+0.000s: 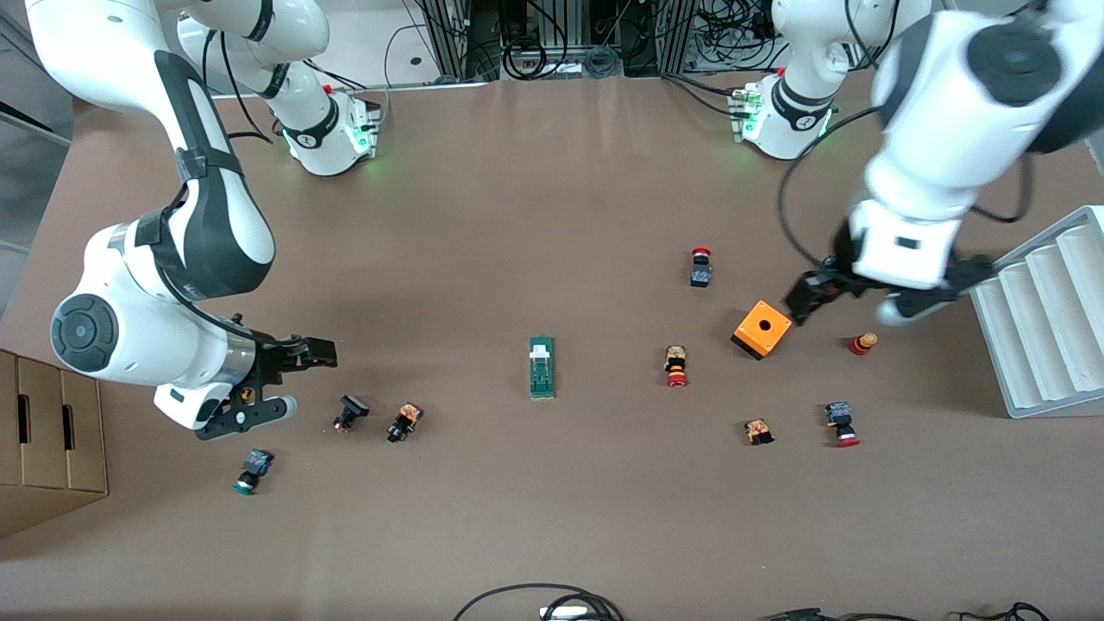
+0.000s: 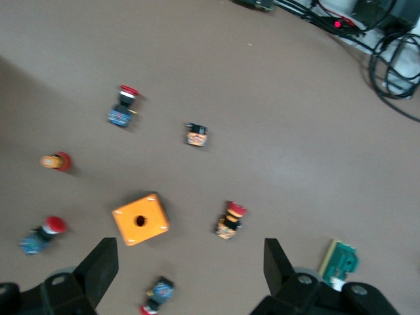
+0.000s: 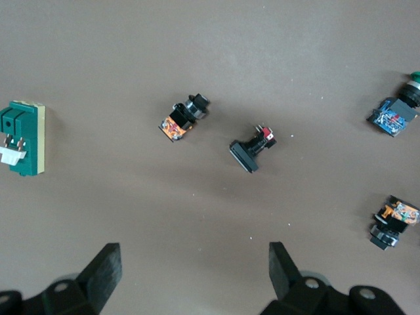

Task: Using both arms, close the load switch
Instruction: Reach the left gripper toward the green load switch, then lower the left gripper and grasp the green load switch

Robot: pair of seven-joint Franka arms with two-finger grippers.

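1. The table (image 1: pixel 517 216) is a bare brown sheet with the parts scattered loosely over it, well apart from one another, which leaves room for a gripper to come down beside any one of them.
2. The right arm (image 1: pixel 198 216) reaches down at its own end of the table. Its right gripper (image 1: pixel 285 379) hangs over bare surface near a black push button (image 1: pixel 350 412) and an orange-bodied push button (image 1: pixel 404 422). The fingers stand wide apart with nothing between them, as the right wrist view shows; my guess is that it is ready to approach.
3. The left arm (image 1: pixel 949 129) bends over its end of the table, and the left gripper (image 1: pixel 841 289) is over the surface just beside the orange box (image 1: pixel 762 329). Its fingers (image 2: pixel 98 269) are also spread wide and hold nothing.
4. A white stepped rack (image 1: pixel 1048 319) sits at the table edge at the left arm's end, out of the working area.
5. The orange box lies with its holed face up and is not part of this job.
6. The load switch (image 1: pixel 542 367) lies flat near the middle of the table, between the two grippers and well apart from both. Its long side points toward the front camera and its white lever (image 1: pixel 540 352) is at the end nearer the robots' bases. That central spot suits both arms: in my judgement one can steady the green body while the other presses the lever.
7. Red-capped push buttons (image 1: pixel 676 366) lie between the switch and the orange box, and neither gripper touches them.
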